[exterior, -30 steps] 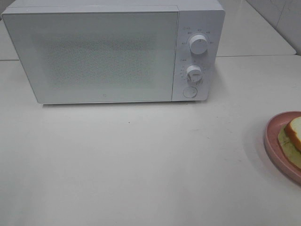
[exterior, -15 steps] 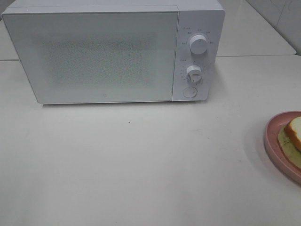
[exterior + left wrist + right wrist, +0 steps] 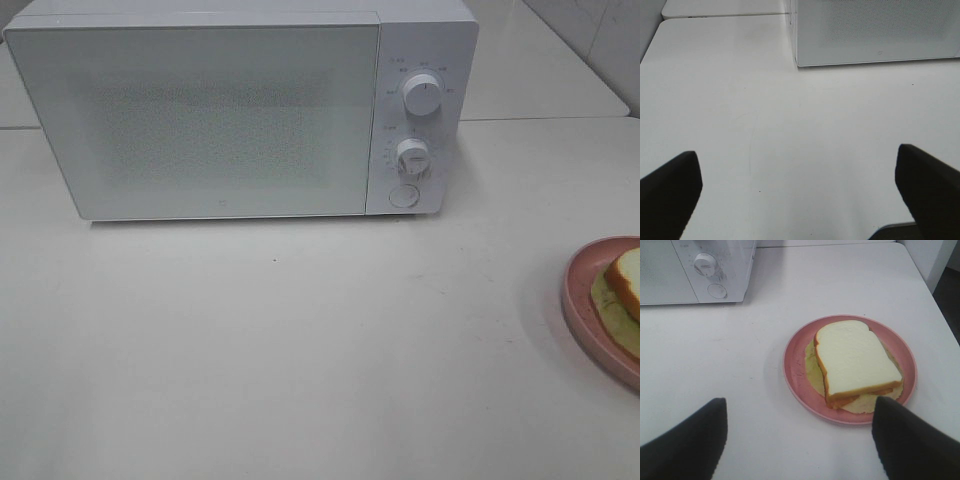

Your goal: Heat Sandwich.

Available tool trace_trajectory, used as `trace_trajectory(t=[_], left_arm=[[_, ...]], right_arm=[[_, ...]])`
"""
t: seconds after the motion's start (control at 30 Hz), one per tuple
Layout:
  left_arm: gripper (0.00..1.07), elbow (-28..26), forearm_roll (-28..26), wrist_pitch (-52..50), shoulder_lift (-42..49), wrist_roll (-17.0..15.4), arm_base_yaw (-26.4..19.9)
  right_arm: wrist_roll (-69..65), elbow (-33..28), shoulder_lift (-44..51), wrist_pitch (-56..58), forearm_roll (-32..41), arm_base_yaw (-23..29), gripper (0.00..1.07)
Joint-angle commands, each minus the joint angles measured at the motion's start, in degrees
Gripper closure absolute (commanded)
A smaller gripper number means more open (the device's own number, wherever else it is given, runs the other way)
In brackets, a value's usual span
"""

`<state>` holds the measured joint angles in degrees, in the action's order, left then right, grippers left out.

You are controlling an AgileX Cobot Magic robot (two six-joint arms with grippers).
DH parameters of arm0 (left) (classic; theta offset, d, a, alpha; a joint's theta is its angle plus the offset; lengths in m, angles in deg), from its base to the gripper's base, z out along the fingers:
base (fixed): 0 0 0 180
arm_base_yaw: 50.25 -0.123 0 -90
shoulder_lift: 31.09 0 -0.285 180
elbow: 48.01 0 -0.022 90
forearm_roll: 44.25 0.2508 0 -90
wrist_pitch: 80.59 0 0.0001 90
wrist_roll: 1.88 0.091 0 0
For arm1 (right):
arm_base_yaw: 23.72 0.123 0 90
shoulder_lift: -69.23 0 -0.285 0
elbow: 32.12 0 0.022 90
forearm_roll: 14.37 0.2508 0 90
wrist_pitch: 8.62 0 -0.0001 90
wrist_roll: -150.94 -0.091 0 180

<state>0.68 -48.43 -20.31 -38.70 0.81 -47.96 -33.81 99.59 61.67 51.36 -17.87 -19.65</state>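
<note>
Presently: sandwich on plate, microwave door closed, both arms empty

Location — the sandwich (image 3: 855, 362) lies on a pink round plate (image 3: 795, 375) on the white bench (image 3: 300, 350), to the right of the microwave (image 3: 200, 120) and well apart from it. The high view catches only the plate's edge and a corner of bread at the right border.

Grippers — left gripper (image 3: 800, 195): fingers (image 3: 670, 192) spread wide over bare bench, holding nothing. Right gripper (image 3: 797, 440): fingers (image 3: 685, 445) apart, hovering short of the plate, touching neither plate nor bread.

Materials and shapes. Sandwich: squarish white slices with a rounded top, orange-tan crust, matte crumb face; a pale yellow-green layer sticks out past the bread on several sides. Plate: smooth, shallow, with a raised rim, probably plastic. Microwave: white box, speckled door panel, two round knobs and a round button on the right-hand panel. Bench: flat, matte white, faint scuffs.

Handling, judged. Likely light, soft and compressible — a hard pinch would dent it, and the slices could slide over the filling and shear apart. If real bread, the crumb tears easily. Best hold: across two opposite crust edges, low enough to catch both slices, with gentle closing. Taking the plate by its rim would avoid the bread altogether, though a smooth rim may slip. Door needs opening first.
</note>
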Motion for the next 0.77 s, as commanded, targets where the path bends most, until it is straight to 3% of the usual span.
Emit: trace_trajectory(t=[0.03,0.77], left_arm=[[0.05,0.23,-0.23,-0.80,1.55,-0.23,-0.06],[0.05,0.23,-0.23,-0.80,1.55,-0.23,-0.06]], right_arm=[[0.23,-0.11,1.49,-0.46,-0.29,-0.40,0.31],[0.23,-0.11,1.49,-0.46,-0.29,-0.40,0.31]])
